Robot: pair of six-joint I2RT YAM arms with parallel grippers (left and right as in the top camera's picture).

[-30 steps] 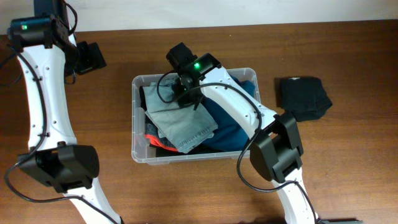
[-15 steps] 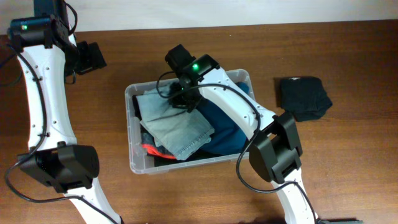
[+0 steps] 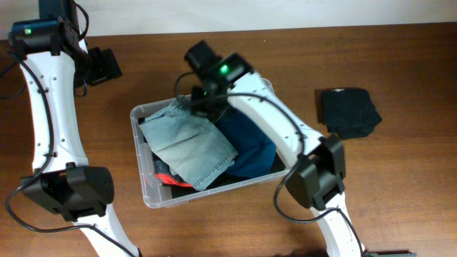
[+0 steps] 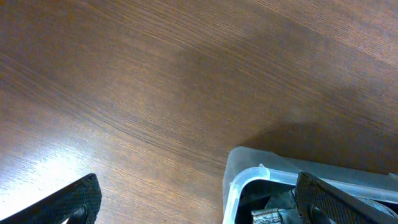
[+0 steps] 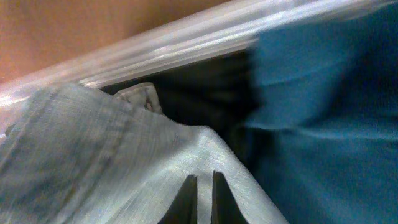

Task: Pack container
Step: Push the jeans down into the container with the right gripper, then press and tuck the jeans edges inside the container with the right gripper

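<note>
The clear plastic container (image 3: 140, 153) sits askew at mid-table, stuffed with clothes: a light denim piece (image 3: 189, 146) on top, a teal garment (image 3: 246, 139) to its right, something red (image 3: 166, 177) low at the front. My right gripper (image 3: 203, 106) reaches in at the tub's back rim. In the right wrist view it (image 5: 202, 186) is shut, tips down on the light denim (image 5: 93, 155), with the teal cloth (image 5: 323, 112) and the rim (image 5: 186, 37) beyond. My left gripper (image 3: 107, 66) hangs open over bare table at the far left, with a tub corner (image 4: 239, 180) in its view.
A folded black cloth (image 3: 348, 112) lies on the wooden table to the right of the tub. The left arm's base (image 3: 68, 189) stands at the front left, the right arm's elbow (image 3: 318, 171) just off the tub's front right corner.
The tub has slid left and turned, its left end swinging toward the front, along with the right gripper moving left. The left arm has stayed put.
</note>
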